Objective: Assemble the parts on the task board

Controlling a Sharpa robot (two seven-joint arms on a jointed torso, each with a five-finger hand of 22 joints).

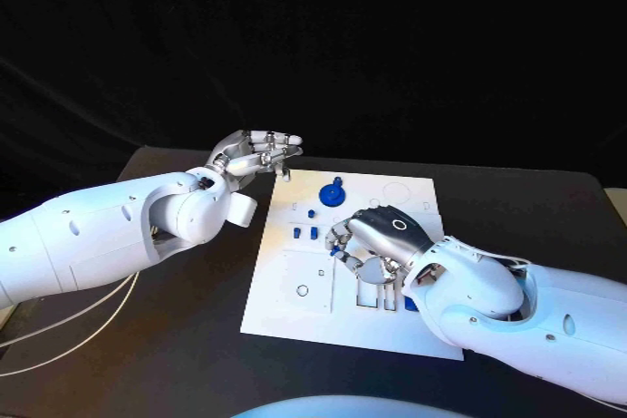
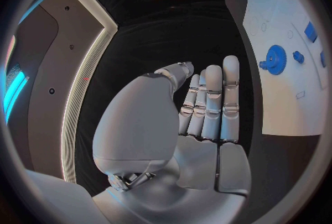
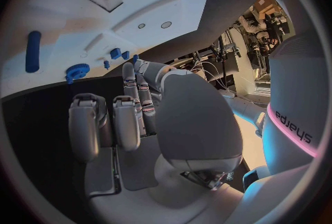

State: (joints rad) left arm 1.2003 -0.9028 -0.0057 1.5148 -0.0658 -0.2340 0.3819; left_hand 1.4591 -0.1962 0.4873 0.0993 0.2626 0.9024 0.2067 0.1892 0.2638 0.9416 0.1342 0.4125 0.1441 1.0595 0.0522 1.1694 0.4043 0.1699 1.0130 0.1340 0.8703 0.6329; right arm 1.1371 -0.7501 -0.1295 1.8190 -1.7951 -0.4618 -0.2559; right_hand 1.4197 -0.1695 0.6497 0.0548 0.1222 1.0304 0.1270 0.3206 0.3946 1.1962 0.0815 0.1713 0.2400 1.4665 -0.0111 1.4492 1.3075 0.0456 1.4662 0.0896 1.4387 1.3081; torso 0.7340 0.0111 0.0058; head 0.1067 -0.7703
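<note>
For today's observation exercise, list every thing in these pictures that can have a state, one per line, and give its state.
Task board: lying flat on the black table.
Blue gear: resting on the board, untouched.
Small blue parts: on the board, beside the right hand.
Left hand: raised beside the board, fingers straight, holding nothing.
Right hand: over the board's middle, fingers curled down; it holds a small blue part.
</note>
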